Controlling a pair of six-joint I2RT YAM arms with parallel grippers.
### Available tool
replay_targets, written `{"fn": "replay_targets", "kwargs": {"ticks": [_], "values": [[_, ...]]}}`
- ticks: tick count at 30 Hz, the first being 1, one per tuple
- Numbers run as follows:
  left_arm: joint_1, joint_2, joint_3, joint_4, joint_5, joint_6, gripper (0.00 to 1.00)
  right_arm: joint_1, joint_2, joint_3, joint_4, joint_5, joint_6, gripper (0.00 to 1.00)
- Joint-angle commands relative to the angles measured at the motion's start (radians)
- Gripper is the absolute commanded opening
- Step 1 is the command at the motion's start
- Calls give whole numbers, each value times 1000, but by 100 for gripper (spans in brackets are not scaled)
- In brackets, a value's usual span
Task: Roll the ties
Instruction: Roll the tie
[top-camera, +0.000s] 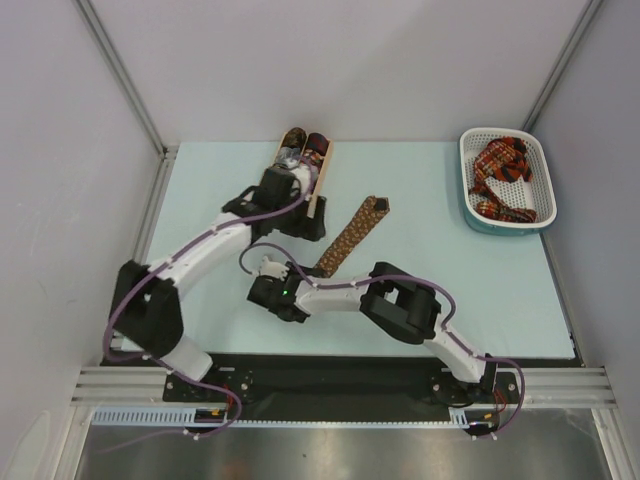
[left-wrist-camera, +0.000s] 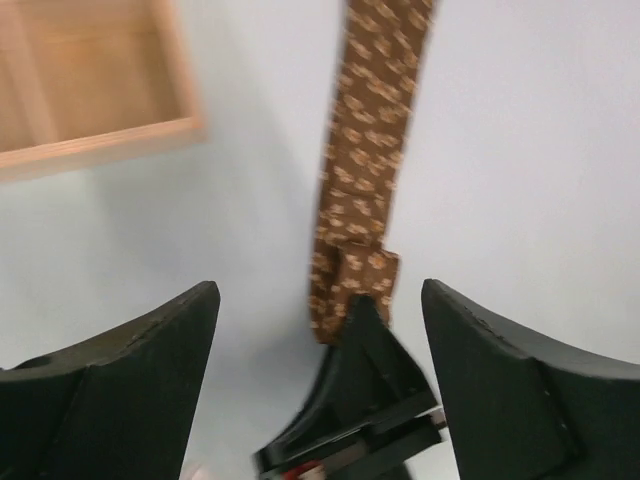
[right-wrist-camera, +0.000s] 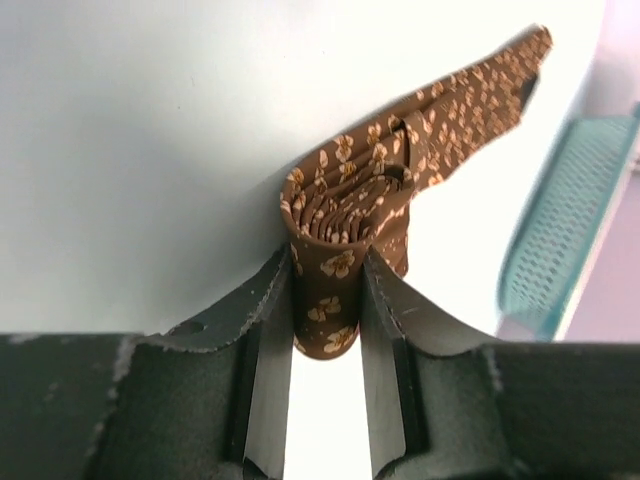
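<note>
A pale blue table (top-camera: 450, 280) carries the whole scene, with two robot arms bolted at its near edge. The left arm (top-camera: 200, 250) reaches toward the far middle of the table, and the right arm (top-camera: 400, 305) bends across to the left.

A white perforated basket (top-camera: 465, 170) sits at the far right corner, holding a heap of red plaid ties (top-camera: 505, 175). A light wooden box (top-camera: 322, 185) lies at the far centre. Two dark rolls (top-camera: 295, 137) stand side by side in its far end (their pattern is too small to read).

The brown tie (top-camera: 352, 232) with its small gold pattern lies on the table between box and basket. It runs diagonally from just in front of the right arm's wrist out toward the far right.

The right gripper (right-wrist-camera: 325, 260) is clamped narrowly on the tie's near end. That end is wound into a tight upright coil pinched between the two fingers, while the rest trails away flat.

The left gripper (left-wrist-camera: 320, 290) hangs just beside the box's near end with its jaws spread wide and nothing between them. Its wrist view looks down past them onto the tie, a corner of the box and one fingertip of the other gripper.
</note>
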Motion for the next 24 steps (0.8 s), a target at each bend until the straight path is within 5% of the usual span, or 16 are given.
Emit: {"fn": "replay_targets", "kwargs": {"ticks": [1,7,13,24], "values": [[106,-138,-148,189,-14,-129,89,-16,-80,-19,15,-208,23,18],[261,-285,-372,359,20,-263,100,-65,-231,-48,29,-457,54,19],[390,-365,-517,477,61,-372,100,-145,-327,-126,85,-652,78,19],[450,-384,-635,580,92,-428,100,-317,-383,-175,141,-1150,112,18]]}}
